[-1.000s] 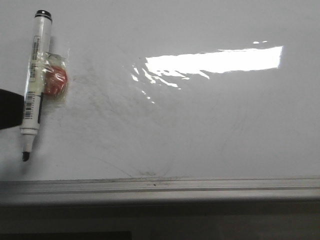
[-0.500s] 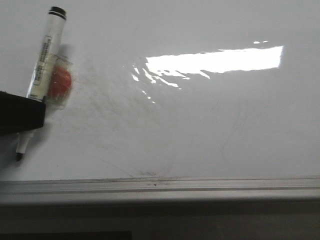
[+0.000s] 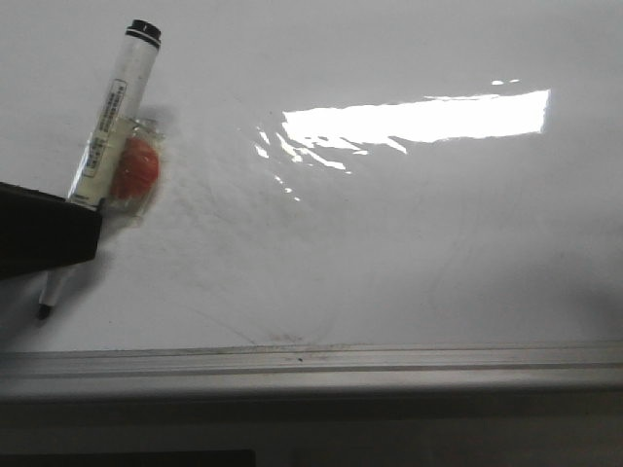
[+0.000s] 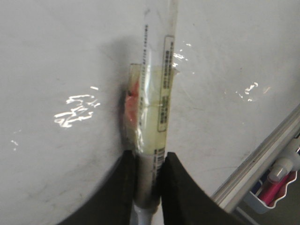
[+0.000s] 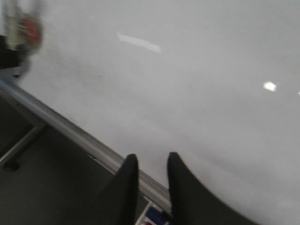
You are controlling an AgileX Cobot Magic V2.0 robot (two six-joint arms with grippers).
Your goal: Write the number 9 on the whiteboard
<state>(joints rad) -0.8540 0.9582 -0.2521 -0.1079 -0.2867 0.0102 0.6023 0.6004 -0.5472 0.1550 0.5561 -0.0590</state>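
over whiteboard (image 3: pixel 389 243): left fingers (image 4: pixel 149 187) clamped on marker (image 3: pixel 107 136), red blob (image 3: pixel 136 167) taped on. right fingers (image 5: pixel 151 180) slightly parted, empty. pink marker (image 4: pixel 276 183) only in left wrist view.

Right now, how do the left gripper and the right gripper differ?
The left gripper is shut on the marker; the right gripper holds nothing, its fingers a little apart. The left sits over the whiteboard; the right hangs by its grey edge rail. Both have dark fingers.

The left gripper (image 4: pixel 147 180) has two matte black fingers (image 4: pixel 123 192), broad at the base, curving inward to narrow tips. The right gripper (image 5: pixel 150 173) has matching smooth black fingers (image 5: pixel 180 187).
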